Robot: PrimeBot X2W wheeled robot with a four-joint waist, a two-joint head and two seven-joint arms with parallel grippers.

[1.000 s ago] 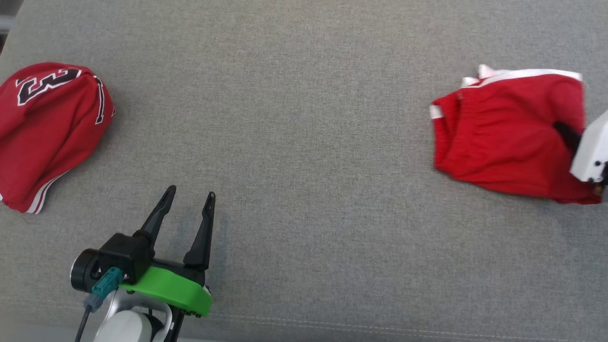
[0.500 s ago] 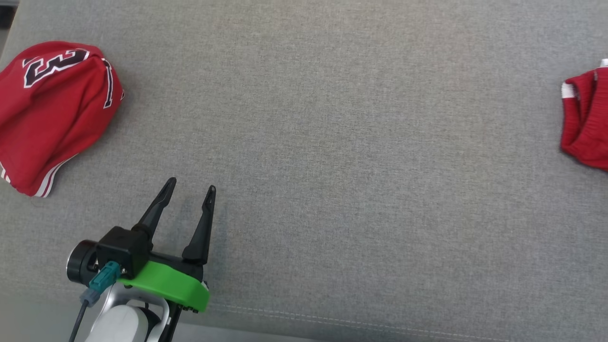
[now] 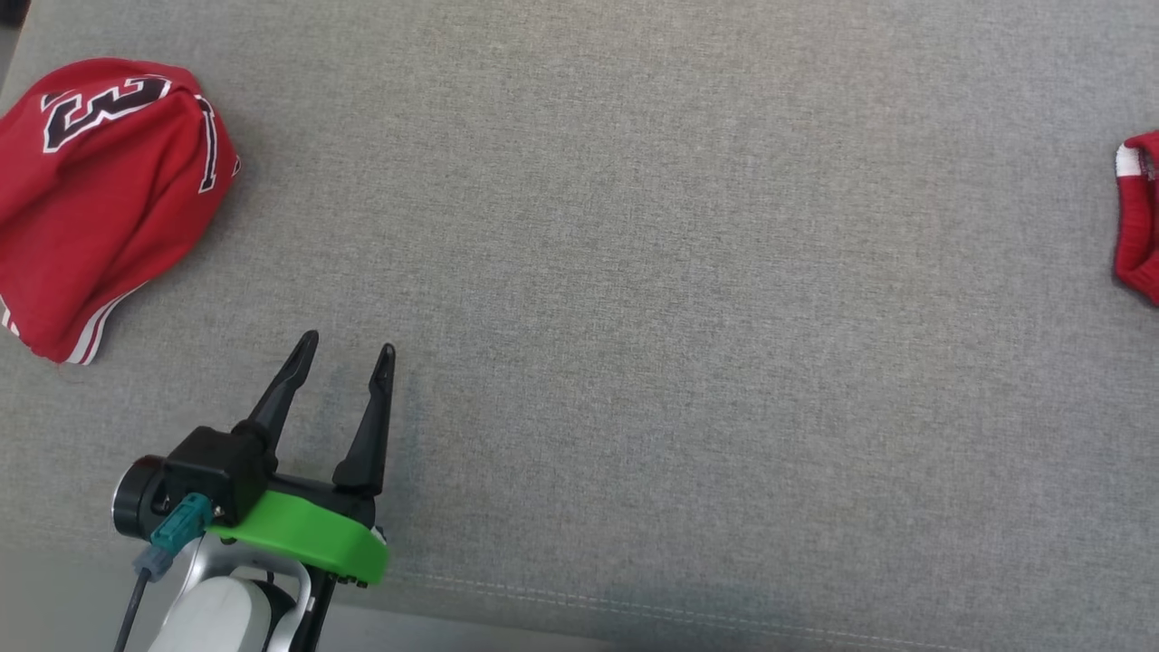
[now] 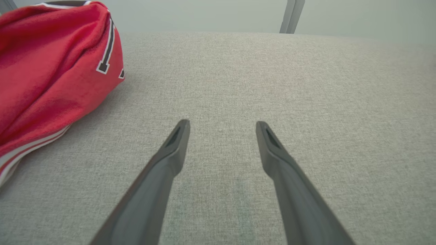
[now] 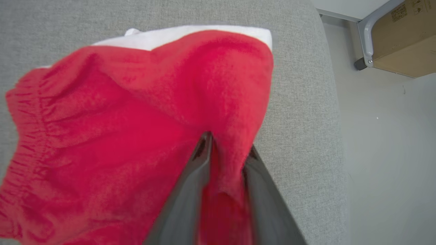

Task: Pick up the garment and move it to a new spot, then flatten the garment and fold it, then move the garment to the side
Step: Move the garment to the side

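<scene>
The garment (image 3: 1139, 217), red shorts with white trim, lies bunched at the far right edge of the head view, mostly cut off. In the right wrist view the garment (image 5: 136, 119) rests on the grey cushion close to its right edge. My right gripper (image 5: 228, 143) stands over it with a ridge of red cloth pinched between its narrowly spaced fingers. My left gripper (image 3: 347, 349) hovers open and empty over bare cushion at the lower left; in its own wrist view the left gripper (image 4: 221, 126) has nothing between its fingers.
A crumpled red jersey (image 3: 100, 190) with black-and-white lettering lies at the far left, close to my left gripper; the jersey (image 4: 51, 68) lies left of the fingers. The cushion's right edge (image 5: 316, 102) drops to the floor, where a cardboard box (image 5: 405, 37) stands.
The red shorts have travelled far to the right, almost out of the head view, and my right gripper has left that view. The left gripper has barely shifted.
</scene>
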